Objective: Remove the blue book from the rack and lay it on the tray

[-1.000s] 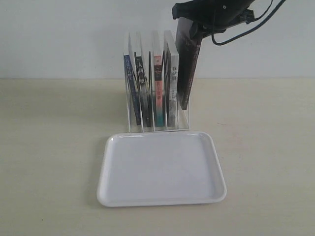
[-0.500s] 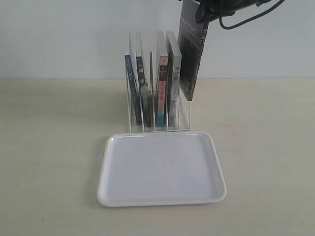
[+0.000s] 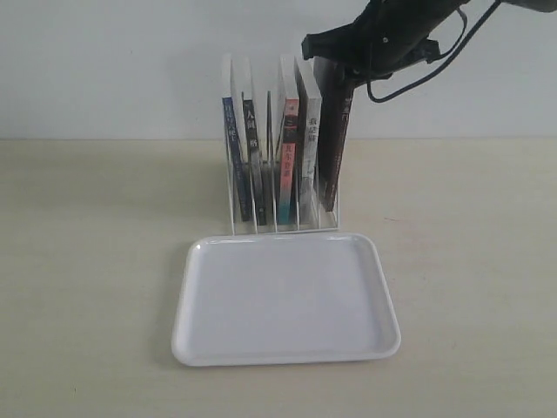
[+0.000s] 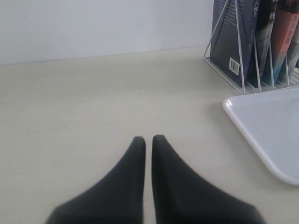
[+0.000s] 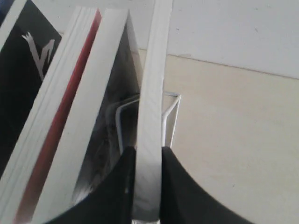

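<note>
The blue book (image 3: 231, 157) stands in the leftmost slot of the white wire rack (image 3: 228, 83), its narrow dark blue spine facing the tray (image 3: 287, 300). In the left wrist view the blue book's cover (image 4: 229, 37) shows behind the rack's wires (image 4: 238, 51). My right gripper (image 3: 335, 54) is shut on the top of a different book, a dark black-spined one (image 3: 333, 148), which stands upright at the rack's right end. The right wrist view has my right gripper (image 5: 147, 151) clamped on that book's white page edges (image 5: 154, 70). My left gripper (image 4: 148, 139) hovers shut and empty over the table, left of the tray (image 4: 271, 126).
Between the two end books stand a black-spined book (image 3: 251, 148), a red-and-teal-spined book (image 3: 287, 157) and a pale-spined book (image 3: 306, 152). The tray lies flat right in front of the rack. A pale wall rises close behind the rack.
The dark book in my right gripper hung tilted above the rack's right end, rose higher, and now has come down upright at the rack's right end. The blue book has not moved.
</note>
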You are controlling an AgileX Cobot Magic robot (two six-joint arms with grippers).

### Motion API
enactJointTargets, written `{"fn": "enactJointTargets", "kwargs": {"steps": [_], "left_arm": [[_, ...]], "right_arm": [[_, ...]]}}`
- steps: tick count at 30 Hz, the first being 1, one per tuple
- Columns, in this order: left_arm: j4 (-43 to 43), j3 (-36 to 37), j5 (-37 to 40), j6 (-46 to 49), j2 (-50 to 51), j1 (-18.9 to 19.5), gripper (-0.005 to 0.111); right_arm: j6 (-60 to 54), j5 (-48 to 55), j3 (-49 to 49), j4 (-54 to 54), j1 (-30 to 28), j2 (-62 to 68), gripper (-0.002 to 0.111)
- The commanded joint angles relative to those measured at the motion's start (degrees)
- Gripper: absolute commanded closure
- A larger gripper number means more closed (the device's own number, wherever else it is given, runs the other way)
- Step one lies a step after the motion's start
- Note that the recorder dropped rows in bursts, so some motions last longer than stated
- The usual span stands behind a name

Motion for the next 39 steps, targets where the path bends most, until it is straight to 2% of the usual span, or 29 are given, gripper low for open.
{"fn": "enactJointTargets", "kwargs": {"steps": [1,9,12,14,16,22,30,39], "left_arm": [[0.0,-0.2,-0.9,-0.4,-0.2,0.0,0.102],[0.0,-0.2,-0.9,-0.4,-0.2,0.0,0.102],[0.0,-0.2,-0.9,-0.4,-0.2,0.0,0.102],[0.0,-0.2,-0.9,-0.4,-0.2,0.0,0.102],[0.0,-0.2,-0.9,-0.4,-0.2,0.0,0.102],[0.0,-0.2,-0.9,-0.4,-0.2,0.0,0.102],[0.0,-0.2,-0.9,-0.4,-0.2,0.0,0.102],[0.0,-0.2,-0.9,-0.4,-0.2,0.0,0.102]], "right_arm": [[0.0,-1.3,-0.3,-0.1,0.0,0.5,0.108],[-0.5,2.2,-0.3,-0.2,0.0,2.1,0.106],[-1.8,3.5,-0.3,0.3,0.0,2.1,0.089],[-1.8,4.7,-0.6,0.4,0.0,2.1,0.073],[-1.8,6.4,-1.5,0.5,0.0,2.1,0.064],[-1.8,12.2,-6.1,0.5,0.0,-0.6,0.07],[-3.7,15.3,-7.6,5.4,0.3,-6.2,0.07],[-4.1,14.3,-7.6,4.7,7.9,-6.3,0.07]]}}
